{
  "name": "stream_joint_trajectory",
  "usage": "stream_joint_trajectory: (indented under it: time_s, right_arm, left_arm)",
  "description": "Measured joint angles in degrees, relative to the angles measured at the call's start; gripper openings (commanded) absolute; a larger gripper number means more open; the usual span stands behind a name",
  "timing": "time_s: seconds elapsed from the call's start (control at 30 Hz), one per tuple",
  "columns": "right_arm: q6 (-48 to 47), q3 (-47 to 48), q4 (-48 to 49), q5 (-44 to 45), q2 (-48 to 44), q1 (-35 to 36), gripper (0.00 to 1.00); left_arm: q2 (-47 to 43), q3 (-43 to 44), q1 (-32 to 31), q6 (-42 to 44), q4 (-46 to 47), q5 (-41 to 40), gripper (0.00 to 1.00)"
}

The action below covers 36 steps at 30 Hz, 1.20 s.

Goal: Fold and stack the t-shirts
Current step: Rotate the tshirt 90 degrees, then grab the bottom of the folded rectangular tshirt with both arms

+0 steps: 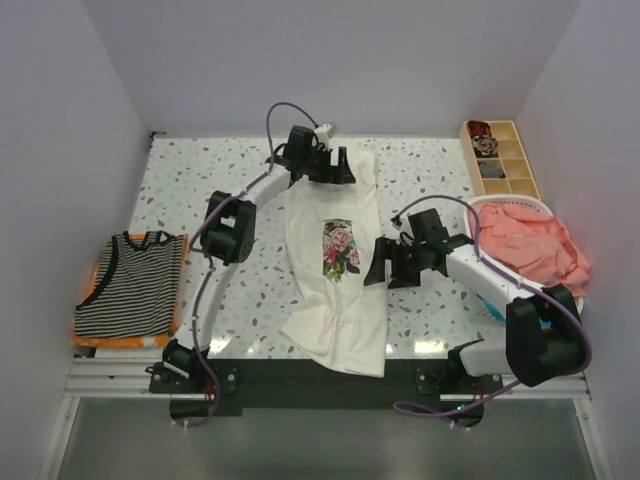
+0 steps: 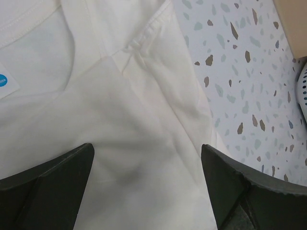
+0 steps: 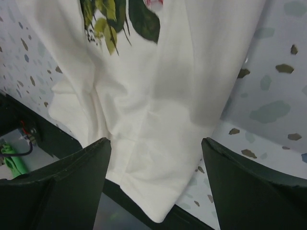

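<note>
Released and spread wide at the left gripper, clasping nothing; directly beneath and between its fingers, the collar end of the cream rose-print t-shirt, flat on the speckled table. Likewise released at the right gripper, poised at the shirt's right edge beside the print, hem beyond its fingertips and draped over the table's near edge. Well left of both, a striped tee atop an orange one.

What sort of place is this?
Probably a robot test booth: plain white walls box in a speckled table, left arm and right arm bolted at its edge, a cream t-shirt spread between them.
</note>
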Motion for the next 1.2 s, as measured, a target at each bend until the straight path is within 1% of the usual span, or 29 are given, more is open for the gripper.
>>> stream_joint_trajectory:
  time_s: [0.13, 0.27, 0.47, 0.57, 0.63, 0.73, 0.87, 0.97, 1.03, 1.13, 1.2]
  right_arm:
    - [0.7, -4.1, -0.3, -2.9, -0.1, 1.4, 0.80]
    - [1.4, -4.0, 0.6, -6.1, 0.5, 4.4, 0.81]
    - [1.7, -0.4, 0.8, -7.0, 0.5, 10.9, 0.81]
    - [1.6, 1.0, 0.9, -7.0, 0.5, 12.1, 0.80]
    - [1.6, 1.2, 1.1, -7.0, 0.5, 12.6, 0.81]
    - [1.6, 1.3, 1.7, -7.6, 0.5, 13.5, 0.81]
    - [1.4, 3.4, 2.6, -9.3, 2.3, 15.6, 0.80]
    - [0.8, 5.2, 3.8, -9.6, 5.1, 19.1, 0.80]
    - [0.1, 6.5, 4.0, -9.5, 7.5, 21.9, 0.80]
    - [-1.3, 9.0, 3.8, -8.3, 11.7, 25.1, 0.79]
    - [-2.5, 11.2, 3.0, -5.8, 14.7, 26.9, 0.79]
  left_arm:
    - [6.3, 9.1, 2.5, -0.3, 0.9, 3.7, 1.00]
    - [10.7, 14.4, 4.8, -1.2, 4.0, 6.9, 1.00]
    - [12.0, 15.5, 7.1, -1.7, 6.9, 7.8, 1.00]
    - [12.2, 15.5, 7.8, -1.9, 7.4, 7.9, 1.00]
    - [11.3, 13.6, 8.2, -1.9, 8.8, 8.1, 1.00]
    - [5.4, 3.8, 8.2, -1.5, 11.4, 7.2, 1.00]
    - [-6.9, -10.7, 8.0, -0.5, 12.1, 5.0, 1.00]
    - [-15.9, -17.1, 7.7, -0.2, 12.5, 4.2, 1.00]
    - [-21.6, -19.1, 7.3, 0.5, 12.5, 3.4, 1.00]
    - [-30.8, -23.3, 6.7, 2.0, 11.7, -0.3, 1.00]
    - [-37.7, -29.3, 6.2, 2.6, 11.8, -3.8, 1.00]
